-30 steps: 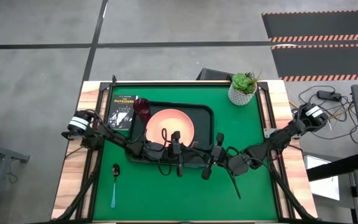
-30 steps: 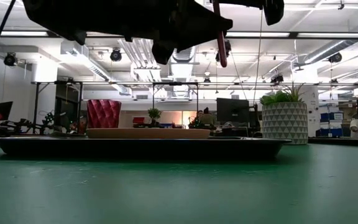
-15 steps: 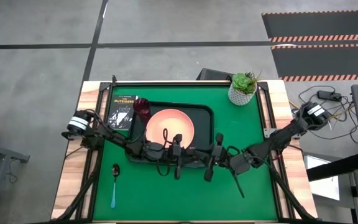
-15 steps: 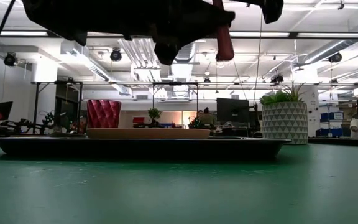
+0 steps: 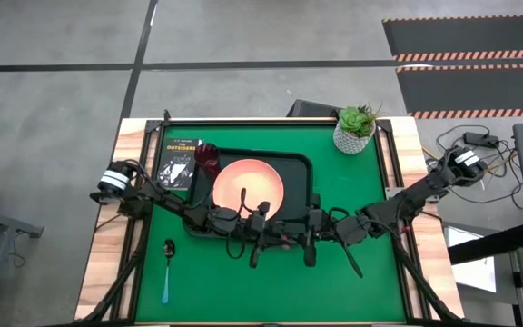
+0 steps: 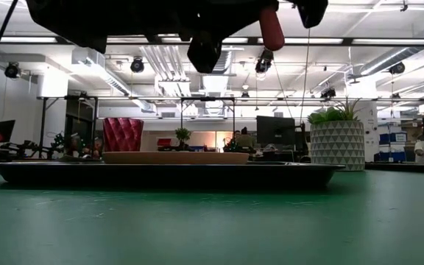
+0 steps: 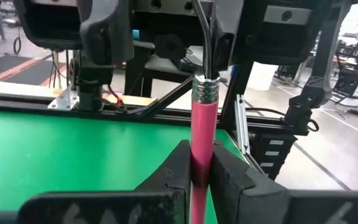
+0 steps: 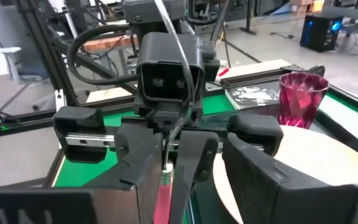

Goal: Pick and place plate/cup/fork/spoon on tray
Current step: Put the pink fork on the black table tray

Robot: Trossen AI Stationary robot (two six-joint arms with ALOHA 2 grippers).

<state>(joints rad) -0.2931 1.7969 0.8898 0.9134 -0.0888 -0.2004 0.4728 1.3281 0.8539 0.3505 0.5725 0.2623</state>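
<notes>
Your left gripper (image 7: 197, 180) is closed on the pink handle of the fork (image 7: 202, 130), held in the air beside the tray (image 5: 302, 163) and no longer pinched by the right gripper (image 8: 166, 180); it is light, stiff and smooth, so hold the handle firmly.

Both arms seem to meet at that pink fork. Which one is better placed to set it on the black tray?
Probably left. The left gripper is shut on the fork, on its pink handle, at the tray's front rim. The right gripper is open.
</notes>
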